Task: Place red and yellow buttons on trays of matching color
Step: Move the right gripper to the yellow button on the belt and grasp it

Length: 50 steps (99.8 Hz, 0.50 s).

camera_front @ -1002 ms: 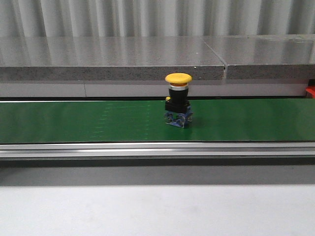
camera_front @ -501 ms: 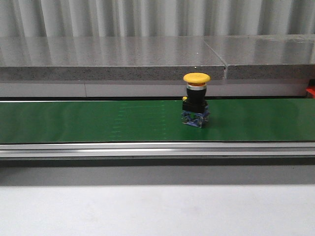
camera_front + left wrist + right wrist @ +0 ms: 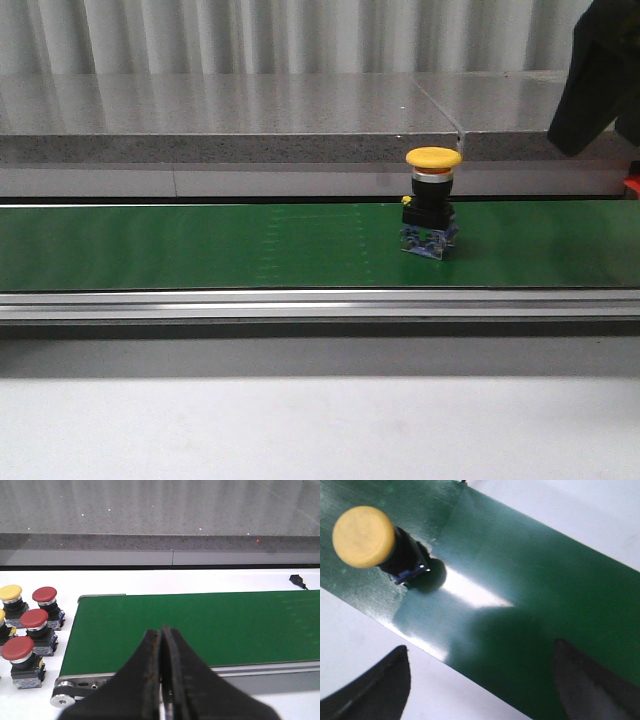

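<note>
Yellow button (image 3: 363, 536) upright on belt (image 3: 530, 610), right hand (image 3: 480, 680) (spread) beside

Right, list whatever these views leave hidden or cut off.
- Trays: in none of the views.
- Right arm: front view's edge cuts it off, pincer partly out of frame.
- Leftmost yellow buttons: cut by the left wrist view's edge.
- Yellow button on the green belt: its base hidden under its cap in the right wrist view.

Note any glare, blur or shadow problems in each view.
Front view: sharp; right arm only a dark silhouette. Left wrist view: clear, fingers dark. Right wrist view: bright glare on the belt, yellow button washed out, fingers blurred.
</note>
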Available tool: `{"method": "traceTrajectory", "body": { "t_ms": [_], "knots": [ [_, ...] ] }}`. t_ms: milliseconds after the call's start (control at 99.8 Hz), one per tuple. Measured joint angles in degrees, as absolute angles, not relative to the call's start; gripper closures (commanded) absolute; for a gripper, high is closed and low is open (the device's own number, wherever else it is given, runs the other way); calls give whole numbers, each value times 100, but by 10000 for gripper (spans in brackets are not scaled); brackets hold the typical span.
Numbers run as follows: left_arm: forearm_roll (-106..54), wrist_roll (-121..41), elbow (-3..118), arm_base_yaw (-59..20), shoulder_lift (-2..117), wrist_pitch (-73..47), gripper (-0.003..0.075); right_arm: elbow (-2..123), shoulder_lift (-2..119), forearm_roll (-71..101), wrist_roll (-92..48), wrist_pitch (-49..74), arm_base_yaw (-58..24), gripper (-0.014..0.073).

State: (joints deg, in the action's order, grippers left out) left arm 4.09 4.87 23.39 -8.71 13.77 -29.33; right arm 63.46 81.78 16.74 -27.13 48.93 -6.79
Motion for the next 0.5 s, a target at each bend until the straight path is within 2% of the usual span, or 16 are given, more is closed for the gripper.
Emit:
{"method": "traceTrajectory", "body": {
  "t_ms": [501],
  "knots": [
    [409,487,2339,-871,1377,-2933,741,6430,8980,1847,-2747,4266,-1483,14]
  ]
}}
